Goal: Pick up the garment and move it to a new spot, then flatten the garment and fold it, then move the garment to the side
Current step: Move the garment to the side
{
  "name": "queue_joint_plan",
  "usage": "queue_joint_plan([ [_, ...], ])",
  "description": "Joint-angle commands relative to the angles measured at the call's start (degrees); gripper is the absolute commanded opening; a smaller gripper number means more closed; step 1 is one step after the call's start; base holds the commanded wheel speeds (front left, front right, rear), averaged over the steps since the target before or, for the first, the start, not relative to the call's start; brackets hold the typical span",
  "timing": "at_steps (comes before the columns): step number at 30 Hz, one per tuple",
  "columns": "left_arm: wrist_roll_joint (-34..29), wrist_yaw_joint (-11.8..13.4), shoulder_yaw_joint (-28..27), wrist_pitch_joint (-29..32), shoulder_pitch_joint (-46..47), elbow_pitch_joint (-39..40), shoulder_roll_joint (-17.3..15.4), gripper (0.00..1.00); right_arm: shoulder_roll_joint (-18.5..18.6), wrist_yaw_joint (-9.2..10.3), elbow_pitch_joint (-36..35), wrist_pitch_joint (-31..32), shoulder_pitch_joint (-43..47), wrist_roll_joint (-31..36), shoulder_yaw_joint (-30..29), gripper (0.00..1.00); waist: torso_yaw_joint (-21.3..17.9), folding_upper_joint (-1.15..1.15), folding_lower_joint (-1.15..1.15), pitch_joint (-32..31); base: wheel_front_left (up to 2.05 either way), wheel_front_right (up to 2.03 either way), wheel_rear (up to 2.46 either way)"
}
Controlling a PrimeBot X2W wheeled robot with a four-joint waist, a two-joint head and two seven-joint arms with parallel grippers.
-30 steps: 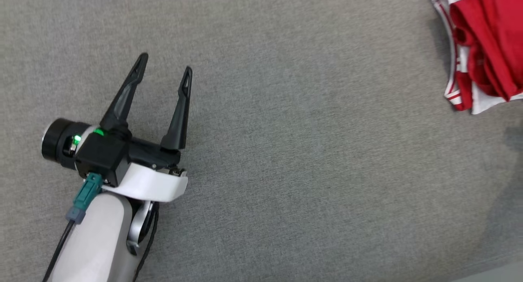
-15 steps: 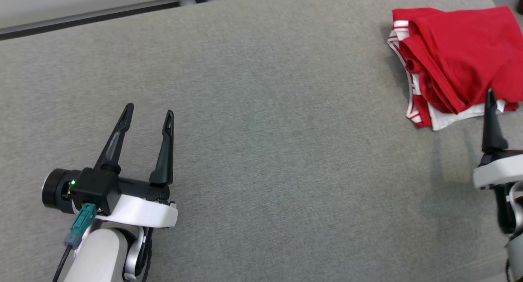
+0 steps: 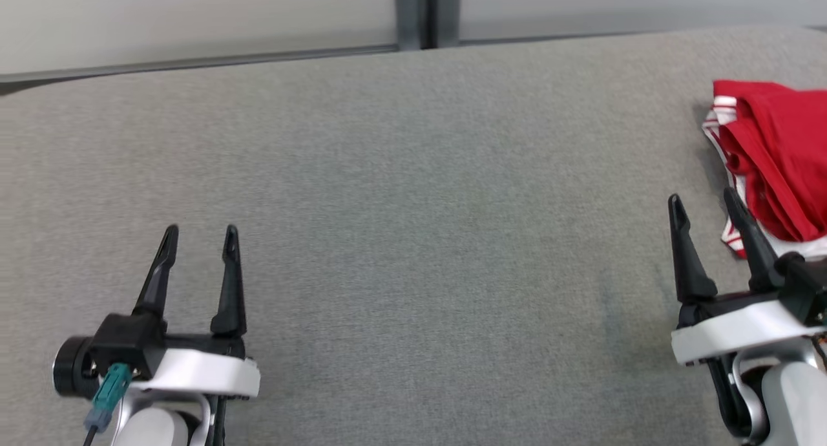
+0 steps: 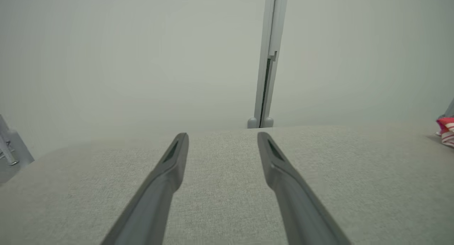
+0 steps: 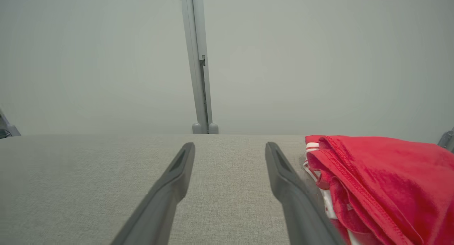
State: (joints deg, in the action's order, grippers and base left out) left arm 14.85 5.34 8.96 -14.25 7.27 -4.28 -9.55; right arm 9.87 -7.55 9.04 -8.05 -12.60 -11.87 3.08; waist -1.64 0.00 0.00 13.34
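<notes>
Head view: left gripper (image 3: 201, 231) is sitting at lower left, its two dark fingers standing apart and holding nothing, tips pointing toward the far edge of the grey fabric surface (image 3: 413, 194). At lower right, right gripper (image 3: 703, 199) is sitting with fingers likewise spread and gripping nothing. Its outer finger is crossing the near edge of the red garment (image 3: 778, 142) in this view; cannot tell whether it is touching the cloth. Right wrist view is showing that finger running just beside the garment's white-striped trim, with bare surface lying between the two fingers. Garment is lying in a layered heap at the right side of the surface, red on top, white and striped edges peeking out along its left and near sides. Left wrist view is catching a sliver of it at far right, well apart from the left gripper. Beyond the surface a pale wall is rising, split by a grey vertical post (image 3: 426, 13).
</notes>
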Motion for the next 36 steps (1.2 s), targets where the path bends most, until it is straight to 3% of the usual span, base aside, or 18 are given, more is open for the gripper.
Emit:
queue_joint_plan([
  [1,0.7,0.3,-0.5,-0.4,-1.4,-0.3,-0.2,1.0,-0.4,0.11,-1.6,1.0,2.1,0.4,-0.3,1.0,2.5,0.0,0.0,-2.6,0.0,0.0,0.0],
  [24,2.8,0.7,0.2,2.4,-12.9,1.6,-1.8,1.0,-4.2,0.11,-10.9,7.3,17.1,1.2,-1.1,1.0,2.0,0.0,0.0,-12.5,0.0,0.0,0.0],
  [36,2.7,1.8,0.8,3.3,-14.9,2.4,-2.2,1.0,-4.4,0.11,-12.5,9.3,19.4,1.5,-1.0,1.0,2.4,0.0,0.0,-14.3,0.0,0.0,0.0],
])
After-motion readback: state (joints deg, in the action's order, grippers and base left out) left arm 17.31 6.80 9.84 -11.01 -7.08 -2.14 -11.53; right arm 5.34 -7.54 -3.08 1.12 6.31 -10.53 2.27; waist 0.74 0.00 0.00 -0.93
